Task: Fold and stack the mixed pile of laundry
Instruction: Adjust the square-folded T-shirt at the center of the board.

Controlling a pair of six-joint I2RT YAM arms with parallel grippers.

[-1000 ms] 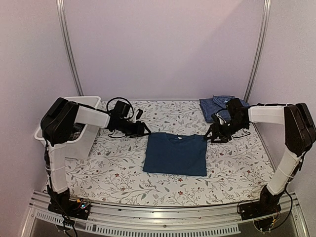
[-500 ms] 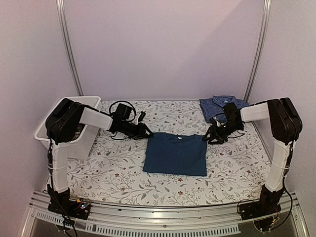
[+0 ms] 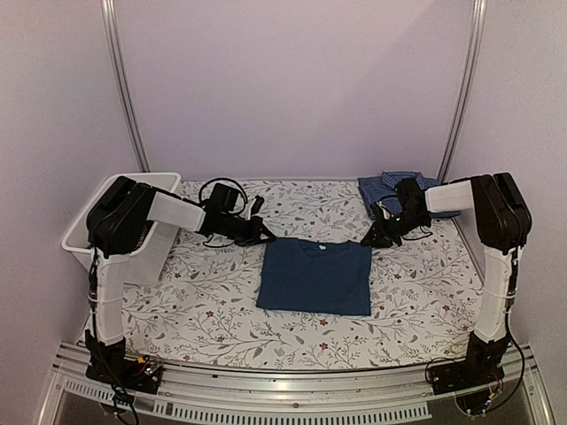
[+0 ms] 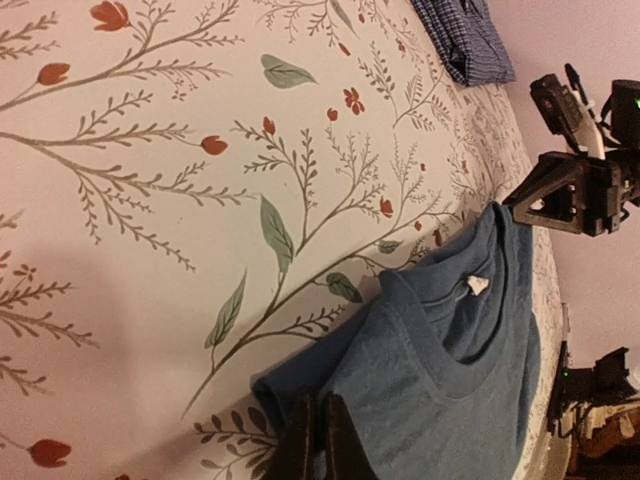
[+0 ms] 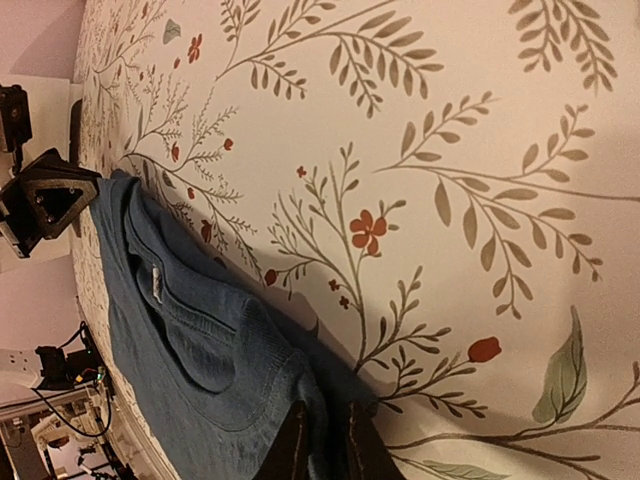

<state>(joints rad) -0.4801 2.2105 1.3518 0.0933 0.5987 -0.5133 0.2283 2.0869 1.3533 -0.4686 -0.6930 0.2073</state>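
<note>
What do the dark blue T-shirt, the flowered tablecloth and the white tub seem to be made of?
The dark blue T-shirt: soft knit cloth, likely cotton jersey, matte; a ribbed neckband and fine knit texture show.
The flowered tablecloth: a smooth printed sheet lying flat; cloth or vinyl, I cannot tell.
The white tub: rigid, smooth walls, probably plastic.

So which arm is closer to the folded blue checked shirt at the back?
Right. The right fingers pinch the far right corner of the dark blue T-shirt, just in front of the blue-and-white checked cloth shirt. The left fingers pinch its far left corner, farther away.
</note>
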